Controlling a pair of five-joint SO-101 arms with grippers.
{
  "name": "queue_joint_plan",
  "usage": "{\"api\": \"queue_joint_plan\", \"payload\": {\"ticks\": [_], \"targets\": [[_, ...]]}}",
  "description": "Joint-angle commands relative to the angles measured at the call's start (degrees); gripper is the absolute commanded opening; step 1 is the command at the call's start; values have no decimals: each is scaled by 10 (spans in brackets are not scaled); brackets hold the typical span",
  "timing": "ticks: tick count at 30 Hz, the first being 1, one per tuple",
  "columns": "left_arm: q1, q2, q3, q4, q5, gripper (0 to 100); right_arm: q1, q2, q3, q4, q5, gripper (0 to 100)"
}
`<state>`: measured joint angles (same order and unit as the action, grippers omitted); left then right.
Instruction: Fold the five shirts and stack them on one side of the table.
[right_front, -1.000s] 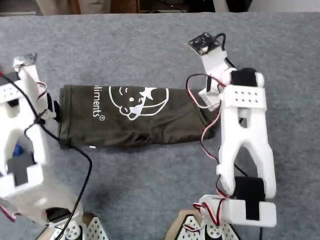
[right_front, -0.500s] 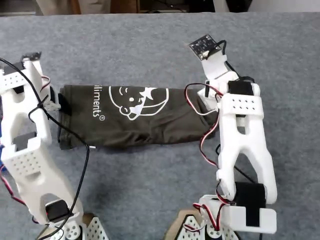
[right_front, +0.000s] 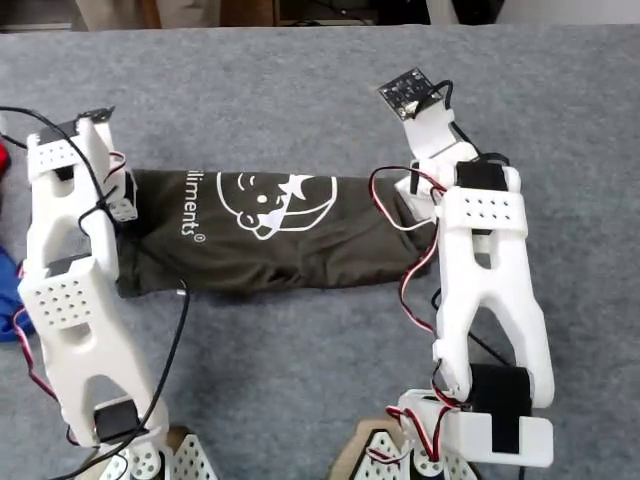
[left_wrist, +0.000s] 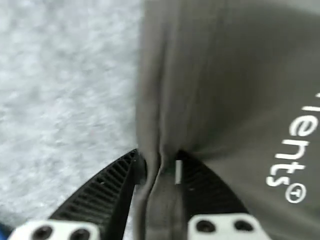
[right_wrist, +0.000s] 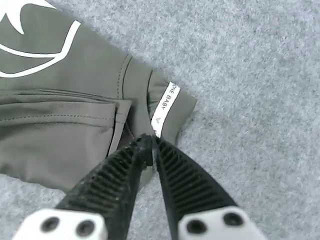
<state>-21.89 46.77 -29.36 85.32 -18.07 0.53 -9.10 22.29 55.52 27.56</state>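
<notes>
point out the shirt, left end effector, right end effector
shirt (right_front: 300, 255), high view, middle of its folded body
left end effector (left_wrist: 159, 162), left wrist view, midway between its fingertips at the pinched fold
right end effector (right_wrist: 149, 142), right wrist view, midway between its fingertips at the shirt's edge

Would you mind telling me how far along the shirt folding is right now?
Done: the dark olive printed shirt lies folded lengthwise into a long strip. In hand: the left gripper and right gripper each pinch one end. Left: folding it crosswise, then stacking.
</notes>
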Motion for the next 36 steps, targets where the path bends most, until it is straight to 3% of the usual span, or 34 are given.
{"api": "queue_joint_plan", "payload": {"ticks": [1,11,17,21,28,36], "targets": [[2,12,-27,5,0,36,15,-29,0,-13,-4,5],[-27,11,-56,58,0,19,58,-32,-10,-29,-11,5],[-69,11,-149,131,-1,19,143,-2,54,-199,-76,8],[-62,6,-196,155,3,19,176,27,109,-321,-138,8],[15,-20,-189,155,19,19,205,88,141,-445,-170,8],[200,-109,-143,155,69,19,216,109,121,-458,-171,8]]}}
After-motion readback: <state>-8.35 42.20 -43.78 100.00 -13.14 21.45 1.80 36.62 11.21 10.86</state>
